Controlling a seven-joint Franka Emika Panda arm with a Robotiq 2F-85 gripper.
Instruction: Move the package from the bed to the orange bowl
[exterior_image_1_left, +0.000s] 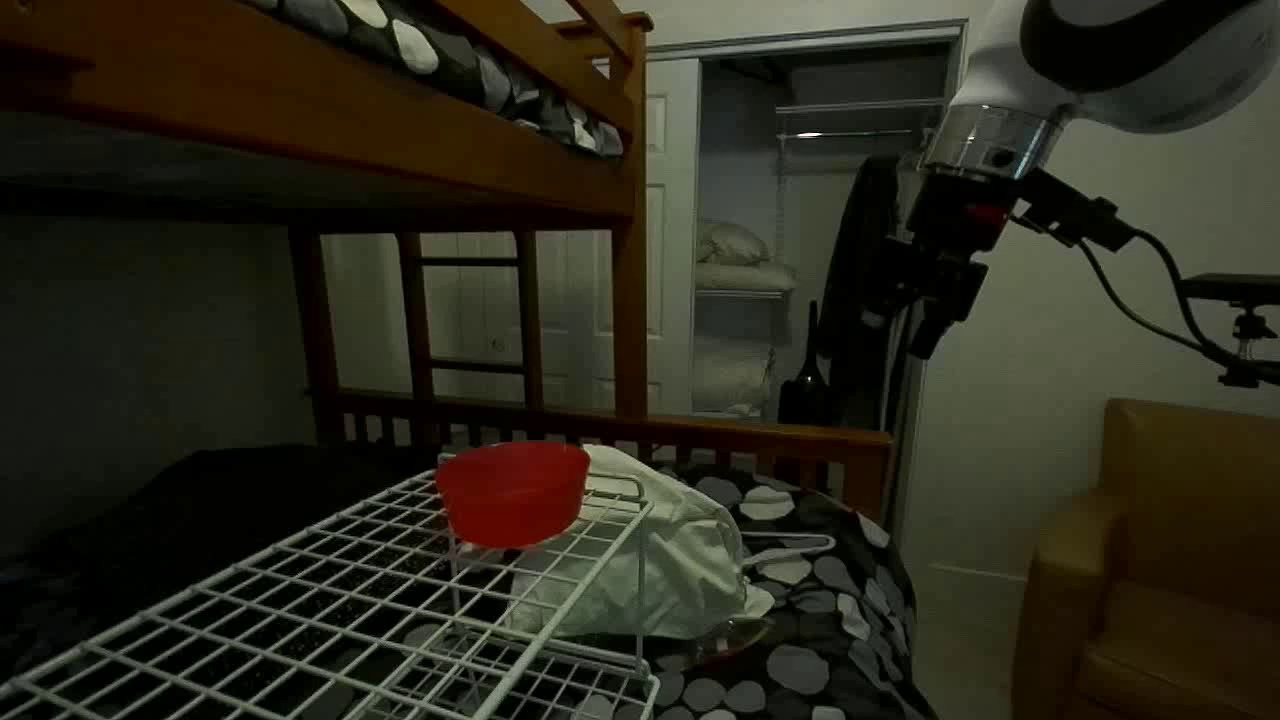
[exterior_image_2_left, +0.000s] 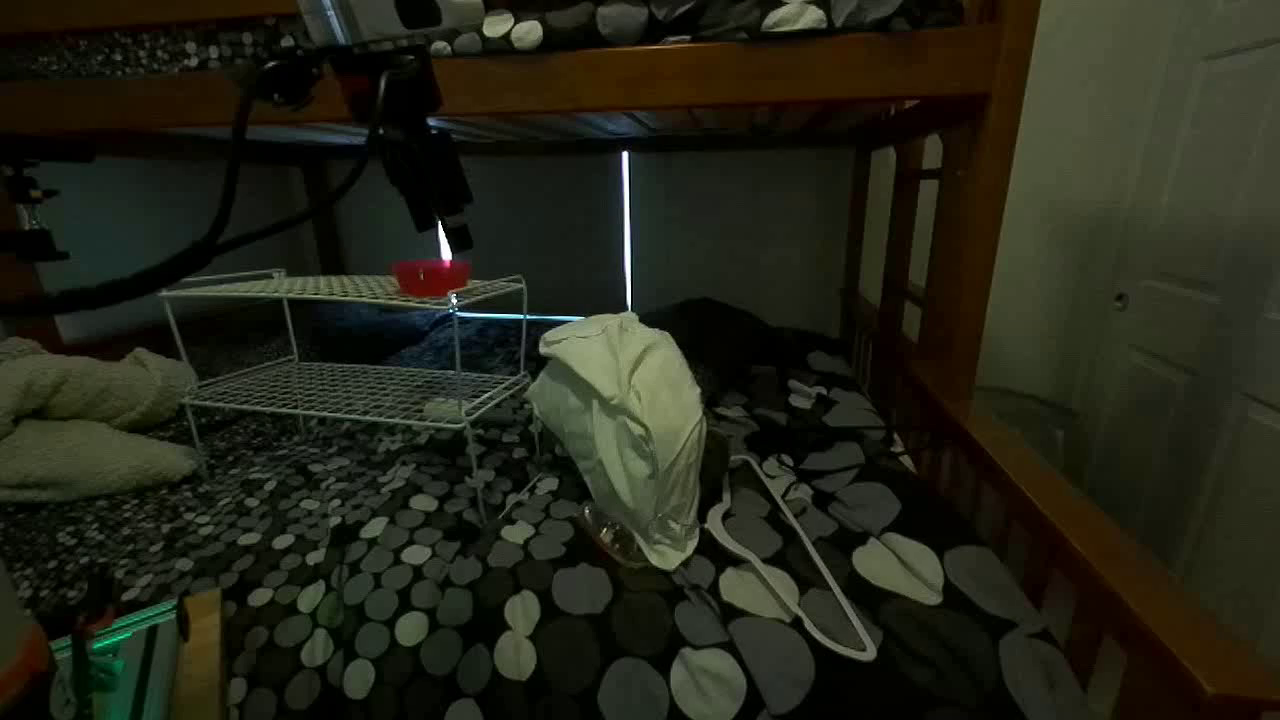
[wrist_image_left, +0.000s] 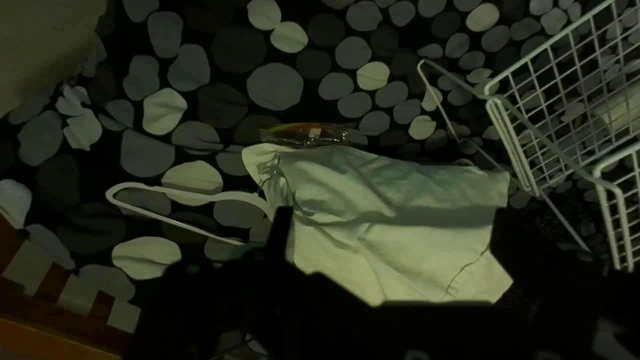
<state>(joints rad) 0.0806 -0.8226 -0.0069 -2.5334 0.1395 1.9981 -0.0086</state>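
My fingers stand wide apart at the end of the white Panda arm, angled downward and well above the bed. In the middle of the wrist view, a crumpled white cloth sits heaped on the bed, its loose folds rising to a peak. The package lies on the bed along one edge of that cloth, well apart from my fingers, showing orange and green through clear film; whether it touches the cloth, I cannot tell from here. Just beside the cloth, a white hanger rests flat on the bedspread, a black print scattered with grey and pale dots. Across the cloth from the hanger, I have a two-tier white wire rack standing on the same bedspread. A red bowl sits upright on the rack's top tier, at the end nearest the cloth, in both exterior views. Farther out, a rumpled beige blanket lies near the rack's opposite end in an exterior view. A wooden footboard borders the bed beyond the hanger, and a tan armchair stands apart from it, with a closet open in the background.
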